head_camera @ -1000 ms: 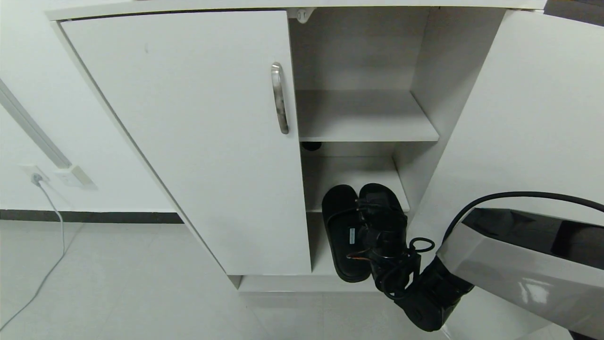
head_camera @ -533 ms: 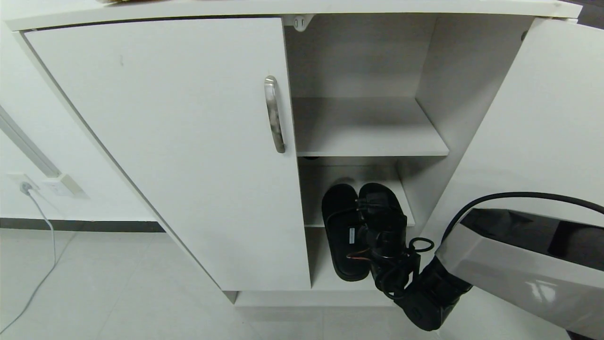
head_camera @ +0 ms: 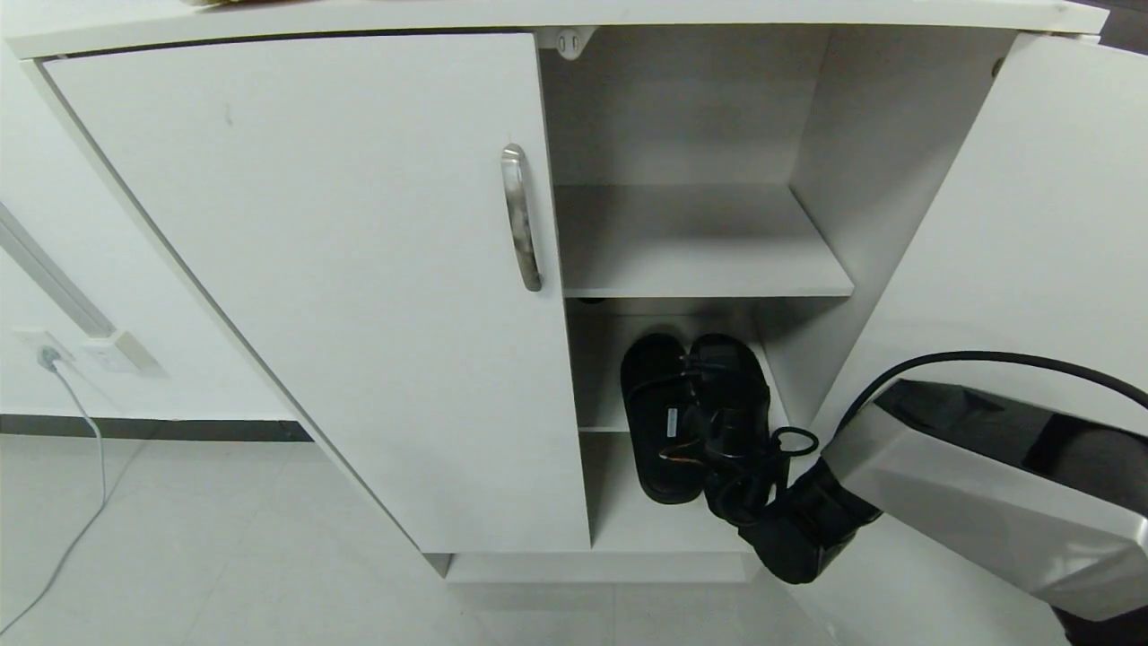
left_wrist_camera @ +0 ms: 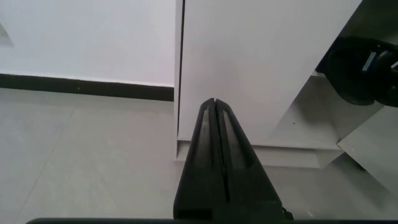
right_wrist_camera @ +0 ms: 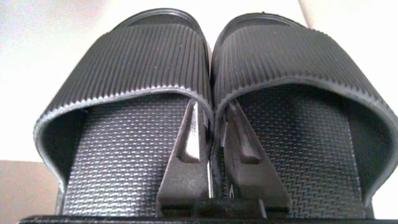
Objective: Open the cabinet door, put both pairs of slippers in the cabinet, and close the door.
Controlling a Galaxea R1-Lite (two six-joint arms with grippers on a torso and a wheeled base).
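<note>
A pair of black slippers (head_camera: 686, 404) (right_wrist_camera: 211, 93) hangs side by side in the open right half of the white cabinet (head_camera: 296, 269). My right gripper (head_camera: 713, 440) (right_wrist_camera: 214, 134) is shut on the slippers, pinching their two inner edges together. Their toes lie over the lower shelf (head_camera: 605, 377), and their heels are above the cabinet floor (head_camera: 628, 529). The right door (head_camera: 1013, 224) stands wide open; the left door with its metal handle (head_camera: 522, 218) is closed. My left gripper (left_wrist_camera: 214, 112) is shut and holds nothing, low over the floor before the left door's bottom edge.
An upper shelf (head_camera: 700, 242) in the cabinet is bare. A wall socket with a grey cable (head_camera: 45, 359) is on the left wall, above a dark baseboard (head_camera: 152, 428). Pale floor tiles (head_camera: 224, 574) spread out in front of the cabinet.
The head camera shifted early on. Since then my right arm has carried the slippers deeper into the cabinet, toes further over the lower shelf.
</note>
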